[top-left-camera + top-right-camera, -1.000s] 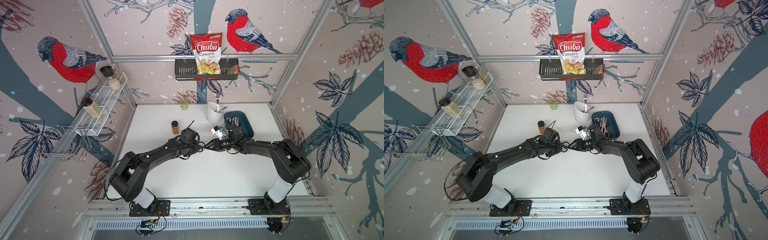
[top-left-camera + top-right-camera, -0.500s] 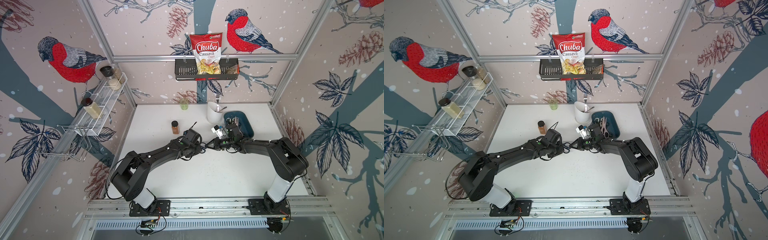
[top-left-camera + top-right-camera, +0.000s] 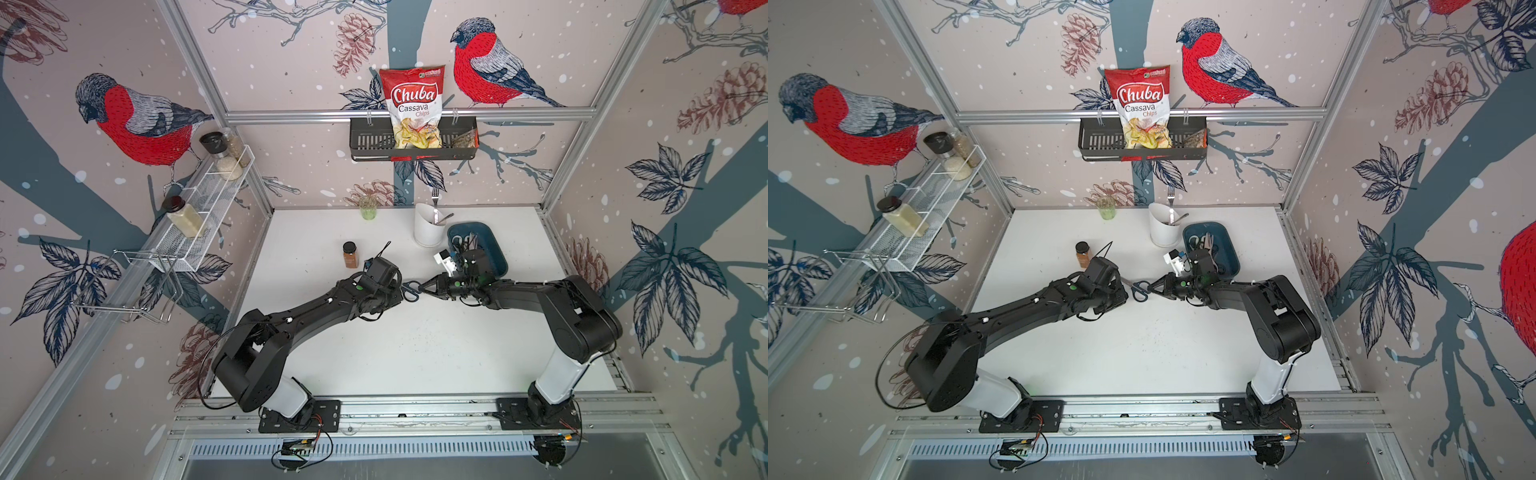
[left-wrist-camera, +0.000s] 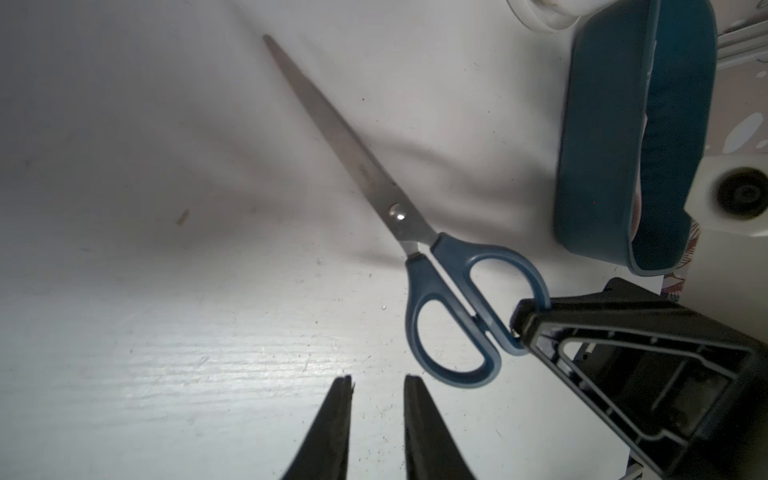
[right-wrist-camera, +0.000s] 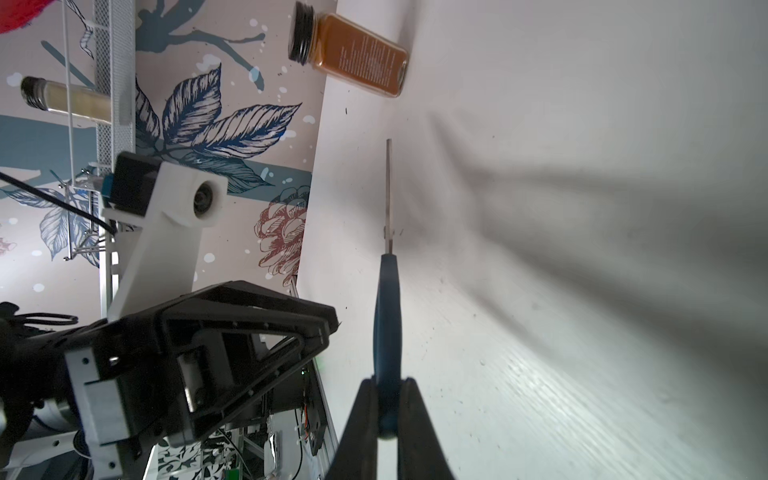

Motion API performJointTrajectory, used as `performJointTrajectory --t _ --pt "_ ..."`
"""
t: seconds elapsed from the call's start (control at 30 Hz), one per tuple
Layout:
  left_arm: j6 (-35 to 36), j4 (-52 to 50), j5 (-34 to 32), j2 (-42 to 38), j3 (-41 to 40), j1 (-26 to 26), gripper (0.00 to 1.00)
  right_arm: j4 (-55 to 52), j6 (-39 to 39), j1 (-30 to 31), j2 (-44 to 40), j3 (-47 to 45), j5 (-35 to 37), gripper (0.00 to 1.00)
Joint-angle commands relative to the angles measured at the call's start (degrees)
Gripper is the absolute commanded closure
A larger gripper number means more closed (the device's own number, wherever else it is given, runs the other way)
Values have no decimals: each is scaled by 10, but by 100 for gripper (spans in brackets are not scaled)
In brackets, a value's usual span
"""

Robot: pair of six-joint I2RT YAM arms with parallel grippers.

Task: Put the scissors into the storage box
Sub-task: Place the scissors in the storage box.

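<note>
Steel blades free, grips the blue-handled scissors (image 4: pixel 376 178) by the handle-loop ends in the clenched right gripper (image 5: pixel 387 386) at the middle of the table (image 4: pixel 166 332), outside yet near the storage box (image 4: pixel 598 166), presumably for the carry into it; holds the left gripper (image 4: pixel 376 380) parted, empty, just beside the loops

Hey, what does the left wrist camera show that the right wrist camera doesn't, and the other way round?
Only the left wrist view shows the blue box, and the left claw open and empty from behind its tips. Only the right wrist view shows the brown spice jar and the wire wall shelf. Both show the scissors, the right claw shut on a handle loop, and the white table.
</note>
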Motion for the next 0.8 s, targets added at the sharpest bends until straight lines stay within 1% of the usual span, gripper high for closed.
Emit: performJointTrajectory --t 0.0,0.1,0.23,0.4,0.5,0.57,0.67,0.77 --pt "-21 1 -33 -30 -14 7 67 2 -9 -30 -25 -4 -2 94" --pt "-27 8 -55 -64 -28 18 66 -60 -52 -67 -57 -2 7 94" --pt "-21 6 -78 -88 -46 38 66 -149 -103 -129 -107 -1 30 95" --pt "-14 -1 -90 -101 -69 61 66 -226 -135 -230 -166 -8 59 95" --pt "-14 3 -92 -106 -78 65 66 -221 -121 -281 -196 -26 73 95" --pt "-17 7 -91 -106 -81 67 66 -206 -106 -304 -209 -38 83 95" --pt "-17 11 -88 -102 -82 66 66 -190 -96 -318 -208 -46 91 95" --pt "-17 12 -85 -98 -80 66 66 -162 -82 -318 -198 -53 89 95"
